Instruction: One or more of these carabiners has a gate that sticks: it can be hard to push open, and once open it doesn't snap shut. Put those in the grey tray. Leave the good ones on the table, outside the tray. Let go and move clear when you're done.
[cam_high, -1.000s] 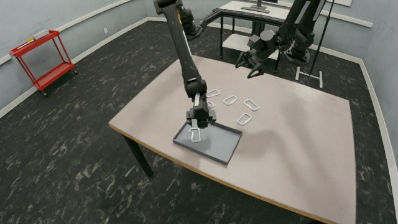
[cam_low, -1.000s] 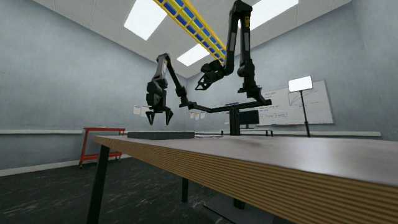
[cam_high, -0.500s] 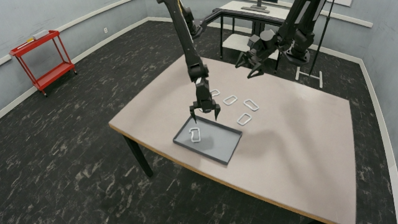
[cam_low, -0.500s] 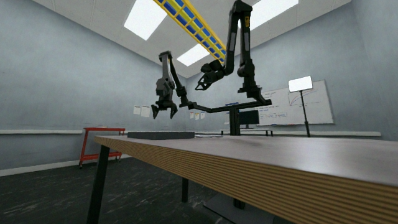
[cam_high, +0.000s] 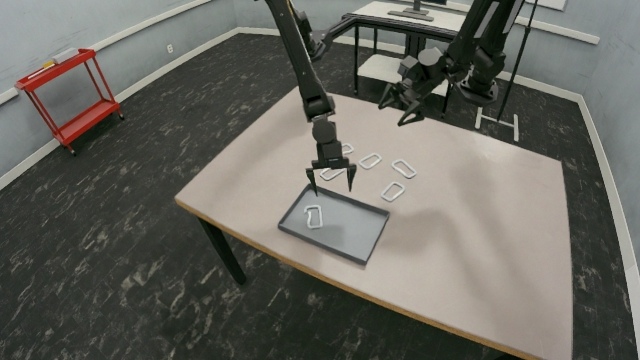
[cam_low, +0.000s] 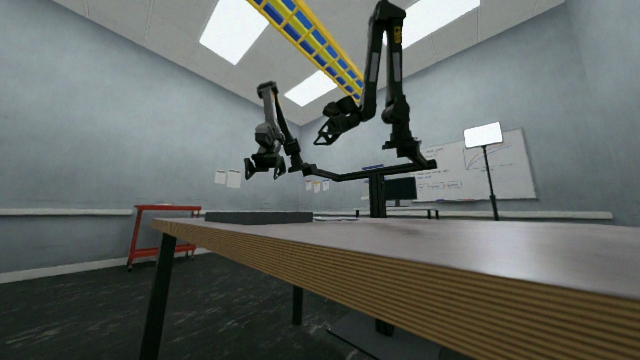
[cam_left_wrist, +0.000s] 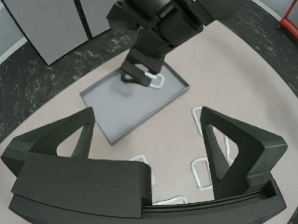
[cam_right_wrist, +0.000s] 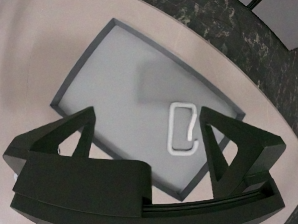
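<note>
Inside the grey tray (cam_high: 360, 235) (cam_low: 258, 217) (cam_left_wrist: 120, 107) (cam_right_wrist: 115, 75) lies the carabiner with the crooked gate (cam_high: 321, 217) (cam_left_wrist: 161, 80) (cam_right_wrist: 171, 127), flat on the floor of it and near one end. Its gate hangs inward, the free end short of the frame, so I take it for a sticking one, rightly placed.

Above it my right gripper (cam_high: 333, 192) (cam_low: 262, 178) (cam_left_wrist: 130, 66) (cam_right_wrist: 147, 112) hangs wide with nothing between its fingers, well clear of the metal. Outward from the tray, the other carabiners (cam_high: 372, 155) (cam_low: 335, 218) (cam_left_wrist: 194, 175) — I count five — are scattered flat on the table (cam_high: 475, 225) (cam_low: 450, 240) (cam_left_wrist: 240, 75) (cam_right_wrist: 30, 50), one partly behind the right gripper from the top. My left gripper (cam_high: 390, 116) (cam_low: 318, 142) (cam_left_wrist: 147, 112) is also wide and bare, held high beyond them.

I judge the step in hand to be clearing off after a placement. What comes next turns on whether all five have been tested; that I cannot tell from here. If one has not, I'd hold its frame and press the gate, watching for the snap — otherwise, simply draw the right arm off.
</note>
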